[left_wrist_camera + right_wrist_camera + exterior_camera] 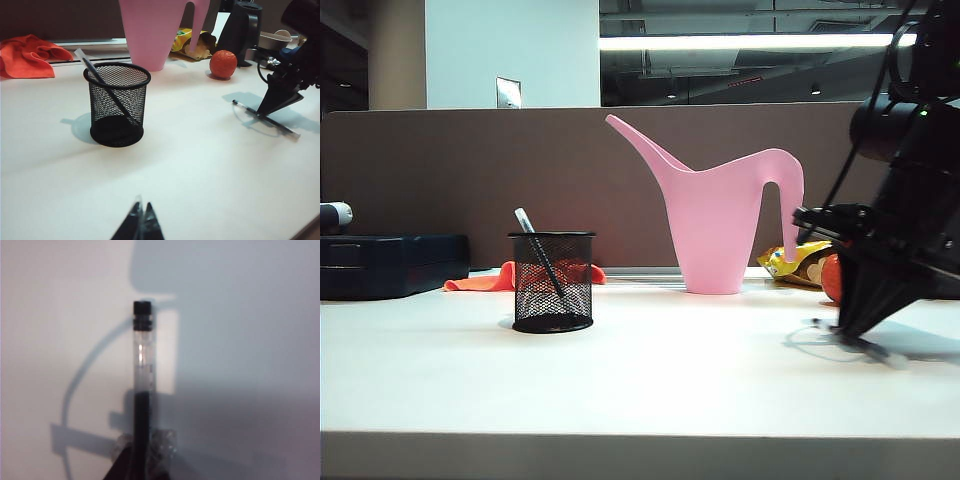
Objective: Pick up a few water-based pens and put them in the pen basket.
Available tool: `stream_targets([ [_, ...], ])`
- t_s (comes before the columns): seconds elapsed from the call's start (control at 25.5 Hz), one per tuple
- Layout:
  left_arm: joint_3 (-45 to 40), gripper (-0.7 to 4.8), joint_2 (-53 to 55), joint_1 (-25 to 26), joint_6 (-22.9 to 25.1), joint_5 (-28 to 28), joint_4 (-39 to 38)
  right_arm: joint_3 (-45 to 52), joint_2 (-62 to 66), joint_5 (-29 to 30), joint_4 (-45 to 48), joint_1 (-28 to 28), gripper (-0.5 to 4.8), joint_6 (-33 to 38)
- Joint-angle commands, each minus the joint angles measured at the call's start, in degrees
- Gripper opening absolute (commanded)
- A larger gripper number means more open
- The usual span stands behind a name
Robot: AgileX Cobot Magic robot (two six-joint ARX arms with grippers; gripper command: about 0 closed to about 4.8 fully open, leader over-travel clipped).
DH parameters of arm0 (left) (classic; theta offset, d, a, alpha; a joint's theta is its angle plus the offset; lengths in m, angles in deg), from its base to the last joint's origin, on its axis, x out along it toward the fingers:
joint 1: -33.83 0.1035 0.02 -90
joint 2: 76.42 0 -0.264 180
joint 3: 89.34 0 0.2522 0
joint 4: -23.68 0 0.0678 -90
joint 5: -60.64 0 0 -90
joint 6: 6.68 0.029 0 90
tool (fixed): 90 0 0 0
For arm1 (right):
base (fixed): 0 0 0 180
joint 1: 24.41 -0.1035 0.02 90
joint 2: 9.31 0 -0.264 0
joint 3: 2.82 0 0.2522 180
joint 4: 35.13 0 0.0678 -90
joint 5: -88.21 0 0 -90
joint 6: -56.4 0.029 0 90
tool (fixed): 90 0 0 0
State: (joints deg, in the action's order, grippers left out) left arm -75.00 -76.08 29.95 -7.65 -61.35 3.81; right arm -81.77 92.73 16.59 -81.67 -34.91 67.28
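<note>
In the exterior view the right gripper [850, 335] is down at the table [650, 390] on the far right, its fingers pinched on a pen [865, 345] that lies flat there, blurred and barely readable. The pen basket [552, 281] stands left of centre with one pen [538, 252] already leaning inside it. The step in hand appears to be the pickup of the second pen. The next move likely calls for a clean lift and a carry leftward to the basket's rim.

In the left wrist view the left gripper [141, 225] hangs at the near edge, its tips pressed together and empty. The basket [118, 104] sits ahead with the slanted pen [102, 82] in it, and the second pen [265, 118] lies well to the right under the right gripper [265, 111].

In the right wrist view the gripper [142, 452] clasps the dark barrel of the pen [143, 365], whose clear section and black end point away.

The table is white, smooth and brightly lit, throwing soft shadows. Behind stand a pink watering can [720, 215], an orange cloth [495, 278], an orange ball [223, 64], a snack bag [790, 265] and a dark case [390, 262], against a brown partition [470, 170].
</note>
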Motion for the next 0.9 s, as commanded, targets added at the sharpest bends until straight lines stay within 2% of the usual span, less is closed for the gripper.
stream_targets([
  [0.04,0.13,-0.04,0.02,0.02,0.07,-0.20,0.57,-0.07,-2.01,2.78,4.94,-1.14,-0.08,-0.20],
  [0.35,0.13,-0.05,0.04,0.00,0.07,-0.20,0.55,-0.20,-4.85,12.09,23.61,-3.26,-0.08,1.79],
  [0.39,0.13,-0.05,0.02,0.00,0.09,-0.22,0.57,-0.26,-4.85,12.55,28.59,-4.11,-0.08,3.13],
  [0.59,0.13,-0.05,0.04,0.00,0.09,-0.22,0.57,-0.35,-4.83,12.59,48.24,-8.41,-0.08,6.21],
  [0.67,0.13,-0.05,0.04,0.00,0.09,-0.22,0.55,-0.37,-4.79,9.92,56.59,-10.84,-0.08,6.56],
  [0.9,0.13,-0.05,0.04,0.00,0.09,-0.22,0.55,-0.48,-2.93,8.52,65.40,-13.31,-0.08,7.58],
])
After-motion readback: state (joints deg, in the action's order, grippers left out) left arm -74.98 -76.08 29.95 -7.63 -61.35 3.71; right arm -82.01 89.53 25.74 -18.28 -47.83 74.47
